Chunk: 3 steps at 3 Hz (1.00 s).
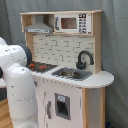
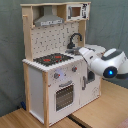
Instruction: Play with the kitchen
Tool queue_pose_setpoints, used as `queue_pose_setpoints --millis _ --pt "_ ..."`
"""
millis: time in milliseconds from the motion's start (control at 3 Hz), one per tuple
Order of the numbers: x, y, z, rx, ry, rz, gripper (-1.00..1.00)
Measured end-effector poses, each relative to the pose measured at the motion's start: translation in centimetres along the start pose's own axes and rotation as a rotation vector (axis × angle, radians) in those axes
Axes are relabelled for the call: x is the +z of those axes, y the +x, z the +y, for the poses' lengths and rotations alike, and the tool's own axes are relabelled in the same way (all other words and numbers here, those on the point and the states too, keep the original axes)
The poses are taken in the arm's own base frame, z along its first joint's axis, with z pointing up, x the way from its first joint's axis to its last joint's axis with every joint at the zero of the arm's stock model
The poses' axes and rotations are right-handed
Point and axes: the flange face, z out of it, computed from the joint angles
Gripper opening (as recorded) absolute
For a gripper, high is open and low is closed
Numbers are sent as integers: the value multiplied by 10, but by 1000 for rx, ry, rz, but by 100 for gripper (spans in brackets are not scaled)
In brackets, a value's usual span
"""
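Observation:
The kitchen (image 1: 70, 60) (image 2: 52, 65) is a tall white and light-wood toy with a black-red hob (image 1: 42, 66) (image 2: 52, 59), a black faucet (image 1: 85, 58) (image 2: 75, 40), a sink (image 1: 72, 74), a grey hood (image 1: 40, 25) (image 2: 49, 20) and a small microwave (image 1: 72, 23) (image 2: 76, 10). A windowed oven door (image 2: 64, 95) sits under the hob. My white arm (image 1: 17, 85) (image 2: 102, 62) reaches in at counter height. Its gripper (image 2: 84, 53) end is in front of the counter's sink side. In the first exterior view the arm hides the gripper.
A lower cupboard door with a dark panel (image 1: 62, 106) is under the sink. The kitchen stands on a wooden table (image 2: 35, 119) with a grey curtain (image 1: 116, 45) behind it. My arm's bulk covers the kitchen's lower left in the first exterior view.

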Motion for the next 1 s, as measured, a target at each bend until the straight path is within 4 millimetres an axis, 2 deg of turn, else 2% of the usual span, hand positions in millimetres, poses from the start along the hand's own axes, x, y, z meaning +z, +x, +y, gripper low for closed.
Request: queue_pose_setpoints --millis 667,1000 --pt "50 34 82 139 61 -136 100" --pt "76 38 114 223 130 -224 100"
